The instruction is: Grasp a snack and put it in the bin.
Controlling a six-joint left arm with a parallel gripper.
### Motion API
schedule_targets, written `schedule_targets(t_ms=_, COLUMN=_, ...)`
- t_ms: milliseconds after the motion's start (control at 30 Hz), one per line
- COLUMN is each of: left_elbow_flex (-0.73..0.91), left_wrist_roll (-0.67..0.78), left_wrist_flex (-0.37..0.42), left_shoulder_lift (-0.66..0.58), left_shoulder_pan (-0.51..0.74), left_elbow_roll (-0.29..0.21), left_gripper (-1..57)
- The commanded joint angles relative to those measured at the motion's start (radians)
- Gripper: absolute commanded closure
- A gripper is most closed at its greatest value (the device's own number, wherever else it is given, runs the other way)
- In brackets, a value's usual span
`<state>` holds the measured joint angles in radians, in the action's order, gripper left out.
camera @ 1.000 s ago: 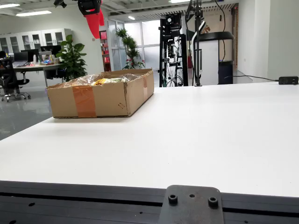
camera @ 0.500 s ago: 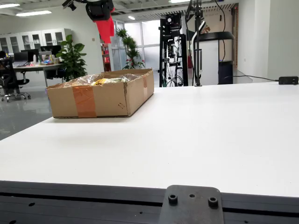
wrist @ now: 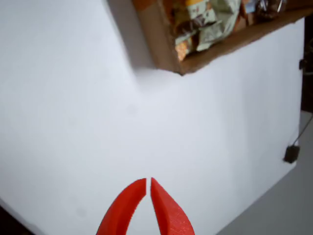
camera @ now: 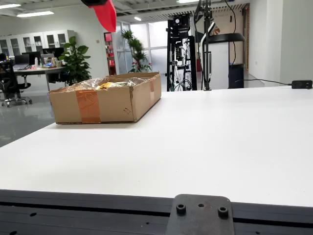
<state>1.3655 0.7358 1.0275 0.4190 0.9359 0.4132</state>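
Observation:
A low cardboard box (camera: 105, 102) sits on the white table at the left of the side view, holding several snack packets in clear and yellow wrappers (camera: 105, 84). In the gripper view the box corner (wrist: 168, 54) and the packets (wrist: 205, 24) show at the top. My red gripper (wrist: 148, 182) hangs high above the bare white table with its fingertips together and nothing between them. In the side view only its red tip (camera: 106, 14) shows at the top, above the box.
The white table (camera: 210, 142) stretches wide to the right of the box. A black stand and frame (camera: 205, 44) rise at the table's far edge. A black plug box (camera: 301, 84) lies at the far right edge. A black mount plate (camera: 200, 215) sits at the near edge.

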Motion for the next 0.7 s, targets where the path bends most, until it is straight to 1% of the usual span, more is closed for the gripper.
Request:
schedule_targets(t_ms=33, left_elbow_flex=0.063, left_wrist_roll=0.006, left_wrist_flex=0.026, left_shoulder_lift=-0.073, left_shoulder_pan=0.07, left_elbow_roll=-0.006, left_gripper=56.3)
schedule_targets(t_ms=200, left_elbow_flex=0.098, left_wrist_roll=-0.002, left_wrist_flex=0.061, left_shoulder_lift=-0.128, left_shoulder_pan=0.175, left_elbow_roll=-0.018, left_gripper=56.5)
schedule_targets(t_ms=433, left_elbow_flex=0.112, left_wrist_roll=-0.023, left_wrist_flex=0.077, left_shoulder_lift=-0.152, left_shoulder_pan=0.331, left_elbow_roll=-0.077, left_gripper=56.6)
schedule_targets(t_ms=533, left_elbow_flex=0.115, left_wrist_roll=-0.029, left_wrist_flex=0.062, left_shoulder_lift=-0.156, left_shoulder_pan=0.386, left_elbow_roll=-0.115, left_gripper=56.6)
schedule_targets(t_ms=700, left_elbow_flex=0.117, left_wrist_roll=-0.051, left_wrist_flex=-0.006, left_shoulder_lift=-0.158, left_shoulder_pan=0.452, left_elbow_roll=-0.191, left_gripper=56.6)
